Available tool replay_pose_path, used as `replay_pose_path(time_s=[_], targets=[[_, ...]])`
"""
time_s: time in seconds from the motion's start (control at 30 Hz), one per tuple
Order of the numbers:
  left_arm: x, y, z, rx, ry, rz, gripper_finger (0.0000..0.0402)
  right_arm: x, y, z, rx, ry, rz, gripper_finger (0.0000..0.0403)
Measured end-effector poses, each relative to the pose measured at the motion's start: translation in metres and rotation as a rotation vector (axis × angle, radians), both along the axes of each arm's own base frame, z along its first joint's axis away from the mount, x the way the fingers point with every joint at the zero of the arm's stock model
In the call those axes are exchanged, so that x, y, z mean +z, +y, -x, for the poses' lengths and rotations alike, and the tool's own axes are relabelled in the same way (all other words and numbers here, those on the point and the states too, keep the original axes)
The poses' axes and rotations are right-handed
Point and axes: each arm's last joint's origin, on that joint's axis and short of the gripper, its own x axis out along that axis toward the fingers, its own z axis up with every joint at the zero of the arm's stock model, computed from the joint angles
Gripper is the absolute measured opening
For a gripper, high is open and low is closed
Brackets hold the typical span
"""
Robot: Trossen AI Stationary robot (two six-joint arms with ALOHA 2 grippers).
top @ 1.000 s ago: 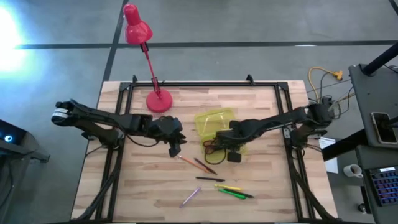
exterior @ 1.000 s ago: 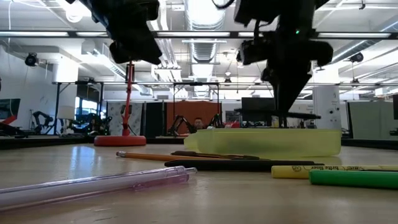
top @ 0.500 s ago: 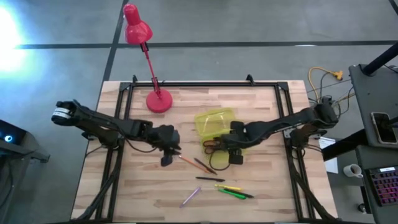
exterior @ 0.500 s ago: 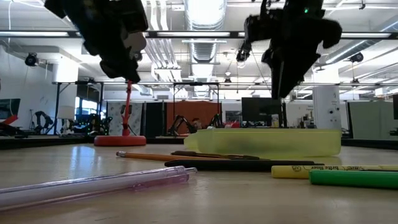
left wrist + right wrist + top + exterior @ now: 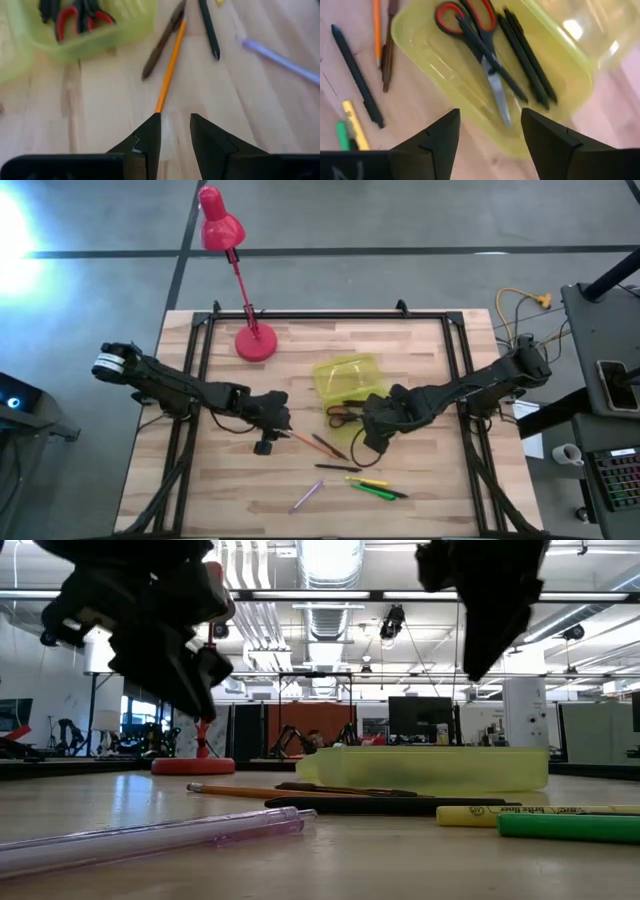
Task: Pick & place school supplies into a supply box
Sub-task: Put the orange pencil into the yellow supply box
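Note:
The supply box [image 5: 348, 380], translucent yellow-green, rests on the wooden table and holds red-handled scissors [image 5: 479, 35] and three black pens [image 5: 526, 56]. Near of it lie an orange pencil [image 5: 170, 70], a brown pencil [image 5: 161, 46], a black pen [image 5: 338, 468], yellow [image 5: 366, 481] and green [image 5: 378, 492] markers and a purple pen [image 5: 306, 497]. My left gripper [image 5: 175, 120] is open, low over the table, its fingertips at the orange pencil's left end; whether they touch it I cannot tell. My right gripper [image 5: 490, 130] stands open above the box's near end, touching nothing.
A red desk lamp [image 5: 243, 280] stands at the table's far left, its base [image 5: 256, 343] on the wood. A black frame [image 5: 330, 317] runs along the far edge and both sides. Bare wood lies left of the pencils.
My left gripper has come down and moved toward the table's near edge, ending at the orange pencil's left end. My right gripper has risen up out of the supply box. The scissors and the loose supplies have stayed in place.

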Motion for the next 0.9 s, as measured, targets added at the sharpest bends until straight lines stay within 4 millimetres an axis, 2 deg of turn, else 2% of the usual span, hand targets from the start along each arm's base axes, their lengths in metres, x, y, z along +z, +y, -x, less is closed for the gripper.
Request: replay_pose_path(time_s=[0.1, 0.23, 0.4, 0.67, 0.9], targets=[[-0.006, 0.0, 0.0, -0.012, 0.009, -0.001, 0.0088, 0.003, 0.01, 0.007, -0.062, -0.002, -0.025, 0.0203], [-0.006, -0.001, -0.004, -0.051, -0.017, -0.028, 0.0088, 0.003, 0.021, 0.013, -0.057, 0.007, -0.029, 0.0203], [-0.007, -0.003, -0.026, -0.076, -0.013, -0.061, 0.0088, 0.002, 0.023, 0.019, -0.083, 0.055, -0.034, 0.0203], [-0.021, -0.011, -0.067, -0.122, 0.153, -0.118, 0.0088, 0.002, 0.031, 0.031, -0.049, 0.126, -0.005, 0.0203], [-0.025, -0.01, -0.074, -0.151, 0.167, -0.146, 0.0088, 0.001, 0.039, 0.035, -0.055, 0.102, 0.027, 0.0203]])
